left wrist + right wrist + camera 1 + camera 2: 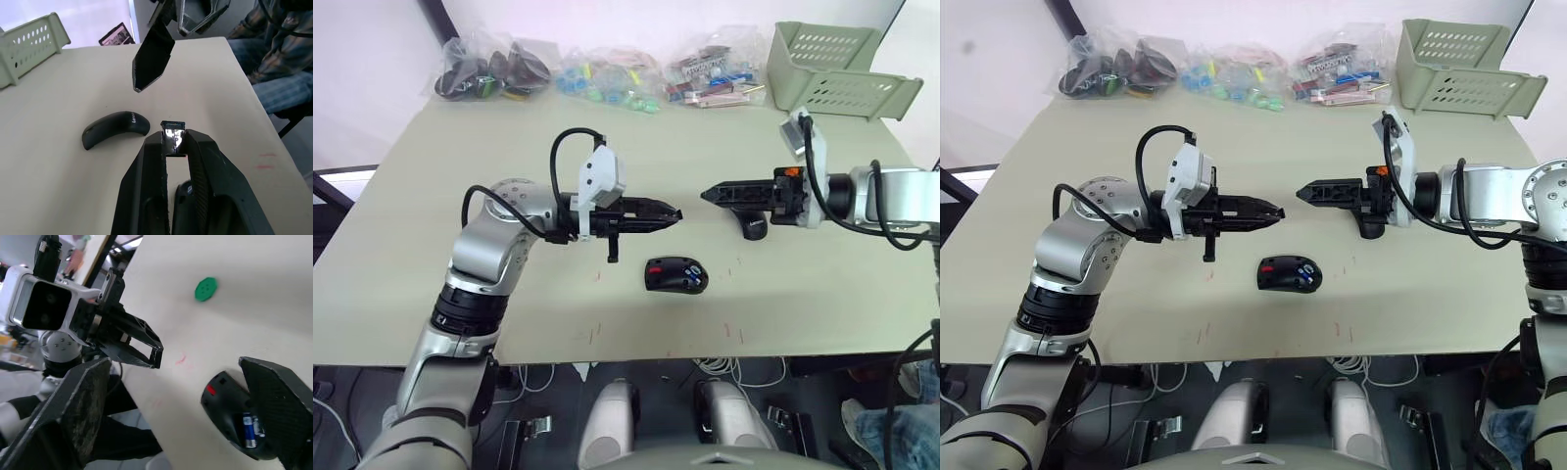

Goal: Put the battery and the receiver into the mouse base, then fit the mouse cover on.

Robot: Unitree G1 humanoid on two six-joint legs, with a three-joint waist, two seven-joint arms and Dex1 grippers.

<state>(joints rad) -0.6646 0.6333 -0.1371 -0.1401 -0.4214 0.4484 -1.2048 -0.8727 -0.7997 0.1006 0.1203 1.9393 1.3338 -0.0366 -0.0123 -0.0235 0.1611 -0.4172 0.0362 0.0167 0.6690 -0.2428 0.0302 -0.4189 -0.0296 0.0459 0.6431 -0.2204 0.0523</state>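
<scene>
Receiver (173,133) sits clamped in your left gripper (668,213), mouse base (675,275) with battery (251,429) lying crosswise at its 5 o'clock, nearer than your spread, empty right gripper (713,194).

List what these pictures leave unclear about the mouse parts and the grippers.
- Mouse cover: in the eye views, largely hidden beneath the right gripper.
- Small dark piece pinched in the left gripper: too small in the eye views to identify as the receiver.
- Mouse base: in the right wrist view, partly covered by a finger; the battery shows inside, but any receiver slot is hidden.
</scene>
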